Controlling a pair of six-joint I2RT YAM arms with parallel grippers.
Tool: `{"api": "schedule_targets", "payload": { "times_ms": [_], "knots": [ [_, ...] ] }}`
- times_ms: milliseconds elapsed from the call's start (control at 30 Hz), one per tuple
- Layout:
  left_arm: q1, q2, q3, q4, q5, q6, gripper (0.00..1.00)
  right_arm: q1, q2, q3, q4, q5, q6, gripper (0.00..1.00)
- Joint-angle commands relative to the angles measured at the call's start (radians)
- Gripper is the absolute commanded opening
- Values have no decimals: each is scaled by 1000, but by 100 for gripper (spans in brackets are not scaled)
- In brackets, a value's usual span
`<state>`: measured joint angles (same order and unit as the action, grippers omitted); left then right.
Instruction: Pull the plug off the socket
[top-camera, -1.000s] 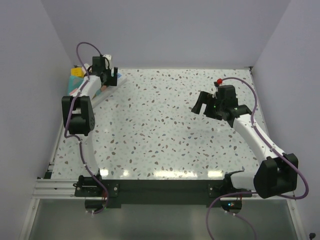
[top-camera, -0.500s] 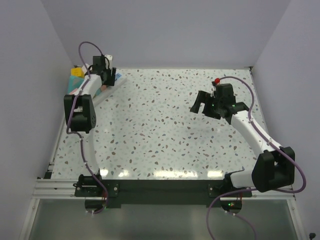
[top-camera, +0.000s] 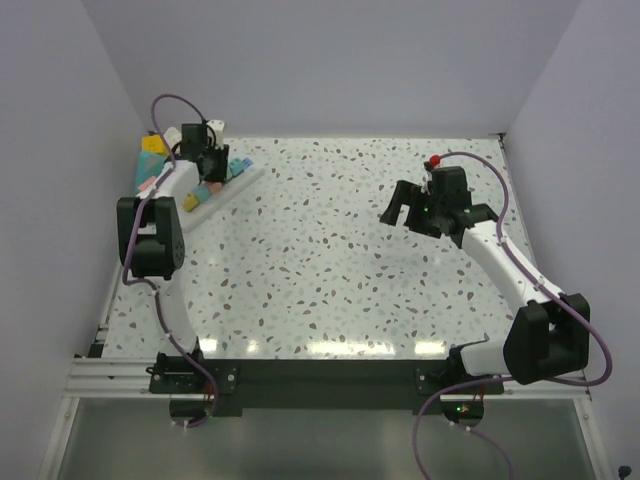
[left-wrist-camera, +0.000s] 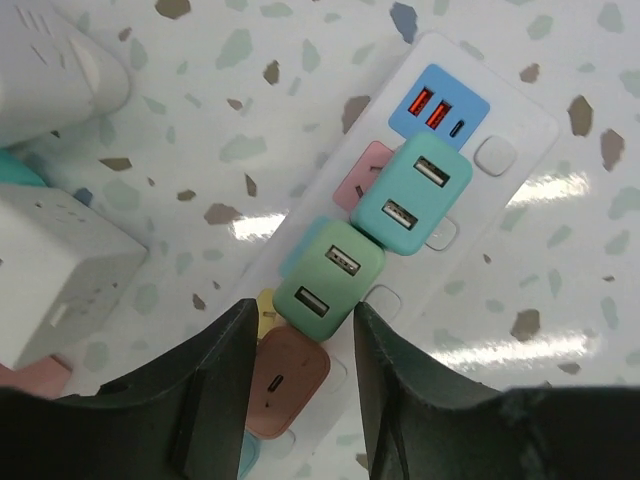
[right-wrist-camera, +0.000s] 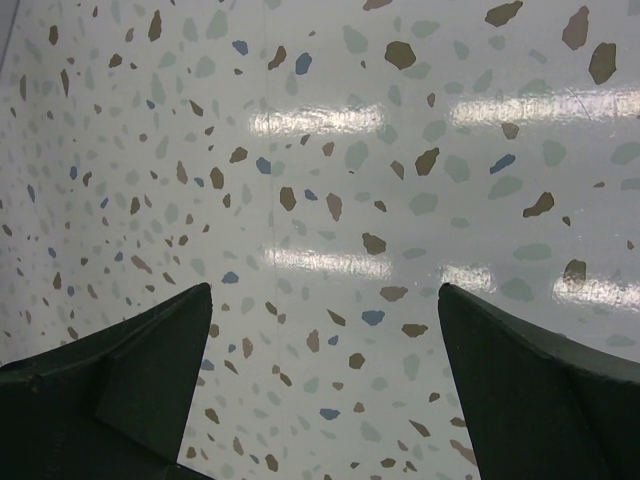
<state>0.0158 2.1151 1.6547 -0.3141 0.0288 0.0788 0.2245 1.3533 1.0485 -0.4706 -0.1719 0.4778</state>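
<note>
The socket, a white power strip (left-wrist-camera: 500, 120), lies at the table's far left and also shows in the top view (top-camera: 216, 192). It has a blue USB panel (left-wrist-camera: 438, 105), and several plugs sit in it: two green USB plugs (left-wrist-camera: 412, 195) (left-wrist-camera: 330, 270) and a pink plug (left-wrist-camera: 290, 385). My left gripper (left-wrist-camera: 302, 308) is open right over the strip. Its fingers (left-wrist-camera: 215, 370) stand on either side of the pink plug and the near end of the lower green plug. My right gripper (top-camera: 396, 211) is open and empty above bare table at the right.
Two white adapter blocks (left-wrist-camera: 55, 265) (left-wrist-camera: 55, 60) lie left of the strip. A yellow and teal thing (top-camera: 153, 147) sits in the far left corner by the wall. A small red knob (top-camera: 435, 161) sits on my right gripper.
My left gripper has shifted a little toward me over the strip, and more of the strip now shows beside it. The right arm moved slightly, then held still.
</note>
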Motion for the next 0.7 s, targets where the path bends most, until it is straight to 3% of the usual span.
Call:
{"api": "schedule_targets", "payload": {
  "times_ms": [0,67,267,400,467,667],
  "knots": [
    [-46,-66,-131,-89,137,-123,46,7,-17,1,29,-5,5,98],
    [-62,-112,-206,-102,177,-143,42,9,-16,-2,26,-3,8,98],
    [-226,-308,-492,-75,117,-341,41,16,-10,-15,10,-12,19,98],
    [-333,-449,-672,-49,74,-568,45,38,1,-19,-7,-9,27,98],
    [-365,-536,-713,-31,43,-667,45,58,9,-19,-13,-2,33,98],
    [-537,-725,-756,3,-85,-870,58,140,38,36,-85,103,59,99]
  ]
}}
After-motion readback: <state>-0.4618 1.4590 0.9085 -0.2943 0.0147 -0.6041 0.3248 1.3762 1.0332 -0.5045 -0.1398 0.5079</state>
